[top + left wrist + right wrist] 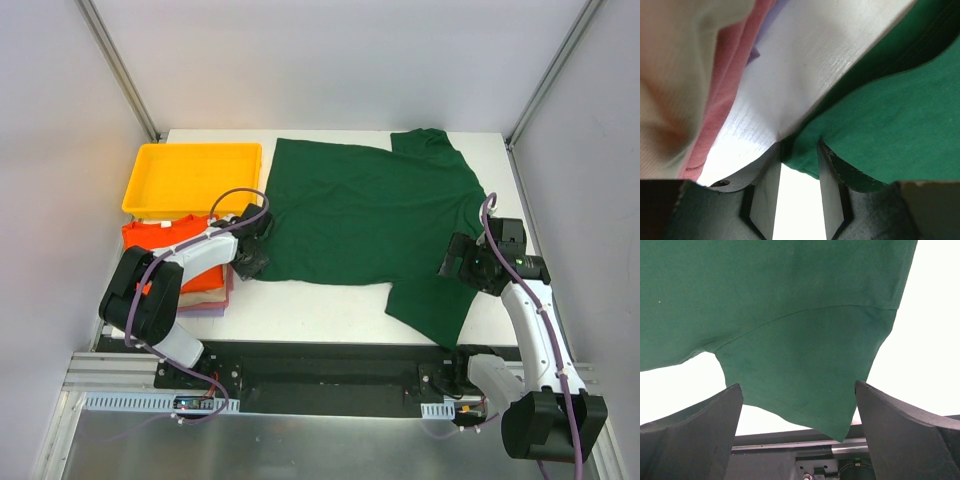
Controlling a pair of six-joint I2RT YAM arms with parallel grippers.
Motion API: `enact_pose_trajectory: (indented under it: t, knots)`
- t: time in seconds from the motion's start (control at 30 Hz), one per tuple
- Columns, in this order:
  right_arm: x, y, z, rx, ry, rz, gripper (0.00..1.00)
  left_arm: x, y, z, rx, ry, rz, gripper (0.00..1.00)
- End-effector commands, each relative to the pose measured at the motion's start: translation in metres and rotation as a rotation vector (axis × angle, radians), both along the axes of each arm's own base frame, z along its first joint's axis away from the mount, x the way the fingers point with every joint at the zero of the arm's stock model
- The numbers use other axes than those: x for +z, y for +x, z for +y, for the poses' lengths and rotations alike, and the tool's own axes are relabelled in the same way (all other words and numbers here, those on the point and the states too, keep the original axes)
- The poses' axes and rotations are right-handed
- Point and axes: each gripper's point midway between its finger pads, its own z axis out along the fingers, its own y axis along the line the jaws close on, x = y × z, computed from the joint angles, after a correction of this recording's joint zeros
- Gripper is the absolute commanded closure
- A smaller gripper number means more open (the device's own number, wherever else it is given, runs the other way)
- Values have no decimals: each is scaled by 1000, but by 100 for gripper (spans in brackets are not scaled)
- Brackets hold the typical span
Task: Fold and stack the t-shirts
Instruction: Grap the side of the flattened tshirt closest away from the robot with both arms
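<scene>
The left gripper [800,152] is closing on the bottom hem of the green shirt [360,215]. The right gripper [797,387] hangs wide apart over the near sleeve [432,305]. The shirt lies flat just right of the yellow tray [195,148], its long axis across the table [300,310]. Its hem faces the tray and its sleeves are at the far end from it. The folded orange shirt [150,235] sits just in front of the tray.
</scene>
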Motion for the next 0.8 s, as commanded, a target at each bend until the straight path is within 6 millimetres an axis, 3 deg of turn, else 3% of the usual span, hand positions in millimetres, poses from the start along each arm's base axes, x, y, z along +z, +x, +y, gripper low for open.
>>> enact_pose_trajectory:
  t: [0.0,0.1,0.2,0.47,0.6,0.77]
  knots:
    - [-2,-5,-3,-13,-15,18,4,-16,-3,0,-12,18,38,71]
    - [-3,-6,-3,-18,-18,23,4,-17,-2,0,-19,18,34,80]
    - [-6,-11,-6,-39,-27,45,4,-13,-1,1,-24,22,19,99]
    - [-19,-39,2,-78,-68,156,4,-7,-1,1,-49,13,-6,100]
    - [-35,-64,25,-9,-94,244,4,-6,-2,1,-53,13,-13,100]
    - [-66,-98,30,-130,-82,332,2,-3,-5,-1,-48,-11,-17,100]
